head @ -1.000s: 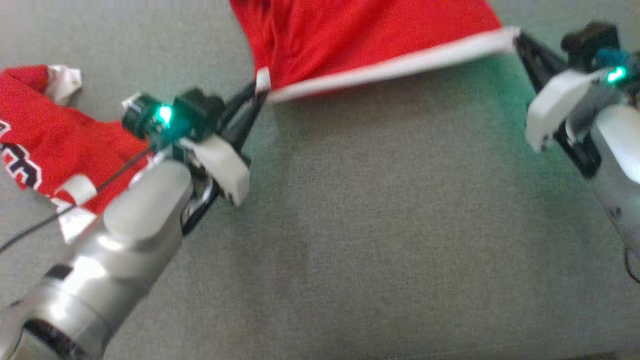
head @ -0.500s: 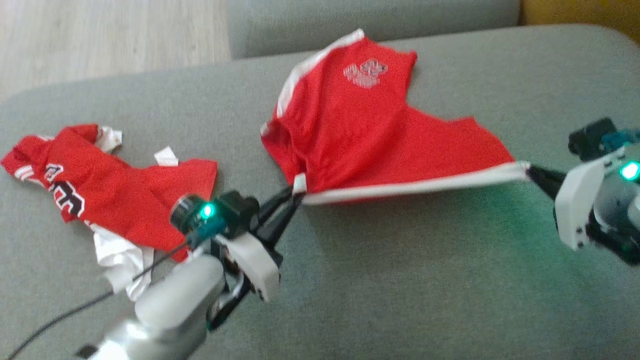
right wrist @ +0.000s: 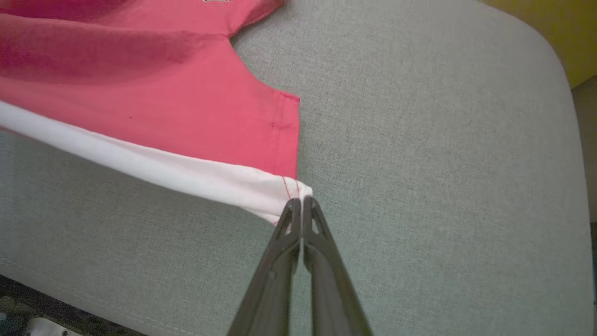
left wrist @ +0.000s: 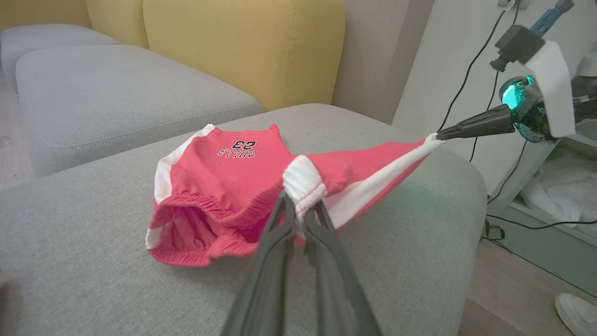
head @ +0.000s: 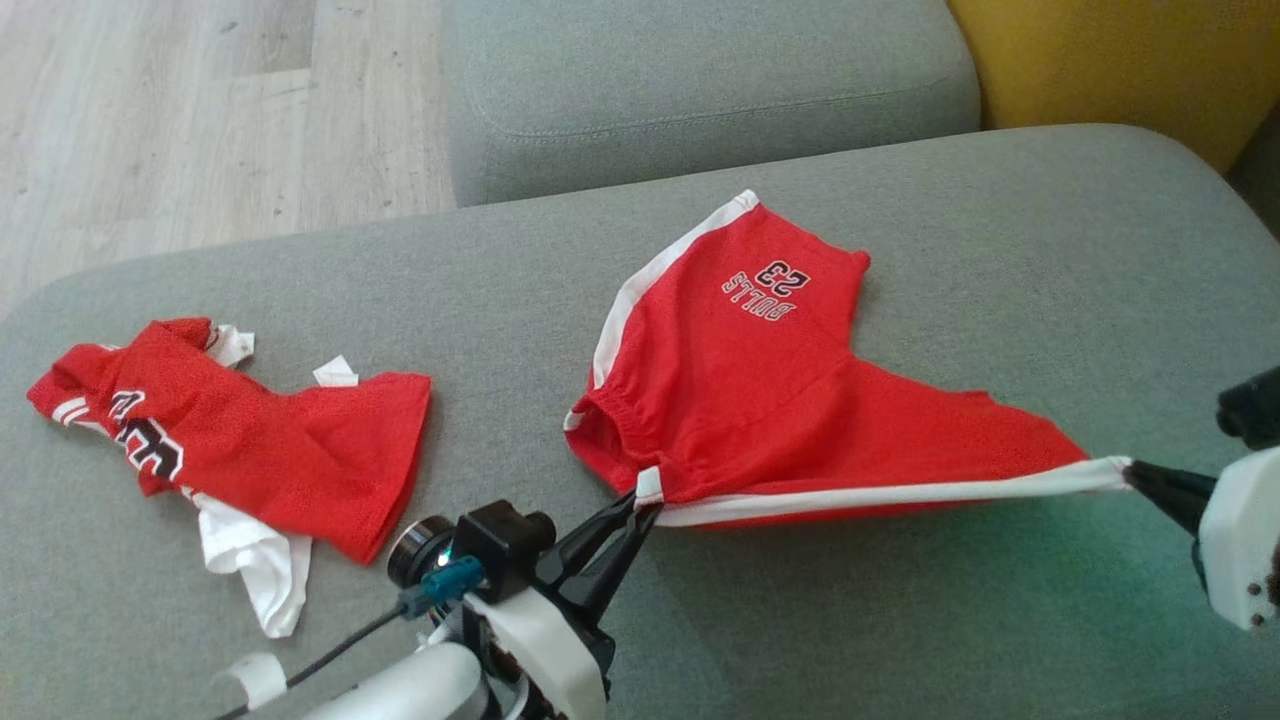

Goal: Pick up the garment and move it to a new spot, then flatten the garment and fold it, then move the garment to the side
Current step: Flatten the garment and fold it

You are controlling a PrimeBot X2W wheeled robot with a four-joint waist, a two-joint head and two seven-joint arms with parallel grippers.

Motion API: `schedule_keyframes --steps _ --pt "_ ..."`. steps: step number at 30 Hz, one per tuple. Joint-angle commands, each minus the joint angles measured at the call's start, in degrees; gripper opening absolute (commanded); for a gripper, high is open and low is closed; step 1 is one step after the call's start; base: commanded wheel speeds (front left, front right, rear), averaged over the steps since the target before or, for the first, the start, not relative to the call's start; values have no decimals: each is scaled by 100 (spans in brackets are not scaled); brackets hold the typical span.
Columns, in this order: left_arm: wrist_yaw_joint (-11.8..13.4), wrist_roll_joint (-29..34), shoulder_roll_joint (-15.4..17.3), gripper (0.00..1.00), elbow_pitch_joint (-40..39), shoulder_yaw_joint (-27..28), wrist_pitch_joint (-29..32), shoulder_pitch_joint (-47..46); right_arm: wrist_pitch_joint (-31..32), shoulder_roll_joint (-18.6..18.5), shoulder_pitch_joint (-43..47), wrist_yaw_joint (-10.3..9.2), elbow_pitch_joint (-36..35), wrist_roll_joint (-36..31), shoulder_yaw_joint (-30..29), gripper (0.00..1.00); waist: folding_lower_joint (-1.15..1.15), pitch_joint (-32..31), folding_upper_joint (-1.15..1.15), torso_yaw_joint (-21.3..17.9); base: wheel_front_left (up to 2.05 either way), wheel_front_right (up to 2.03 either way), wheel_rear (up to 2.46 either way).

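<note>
Pinching the white waistband end of the red shorts (head: 740,390), the left gripper (head: 643,497) is holding its two dark fingers nearly closed on the cloth. In the left wrist view a small gather of white elastic is bunching just above its fingertips (left wrist: 287,205). The right gripper (head: 1132,470) is clamping fully shut on the white corner of the leg hem, at the other end of the same white side stripe (head: 880,495). That stripe is stretching taut between the two grippers and casting a shadow on the grey sofa cushion (head: 900,630) beneath it. The rest of the shorts is lying on the cushion ahead of both sets of fingertips, with the leg printed "BULLS 23" resting beyond the left gripper and the open waistband sagging just to the left of its fingers. A crumpled red jersey (head: 270,450) with white cloth under it is lying on the same cushion, off to the left of the left gripper and well apart from the shorts. A yellow backrest (head: 1120,70) is rising beyond the right gripper
</note>
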Motion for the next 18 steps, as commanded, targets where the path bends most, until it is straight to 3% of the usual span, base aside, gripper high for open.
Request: schedule_keyframes --steps 1,6,11,18 --pt "66 -2 180 0 -186 221 9 -201 -69 -297 -35 -4 -122 -64 -212 0 0 8 0 9 0 0 0" --pt "202 11 233 0 -400 254 85 -233 -164 -67 124 -4 -293 -593 -1020 0 0 159 0 94 0 0 0" --pt "308 15 126 0 -451 482 62 -601 -335 558 -141 -4 -459 -1503 -1981 0 0 711 0 326 0 0 0" --pt "275 80 -65 0 -241 643 36 -1132 -401 1178 -821 -4 -328 -2397 -2462 0 0 1296 0 594 0 0 0"
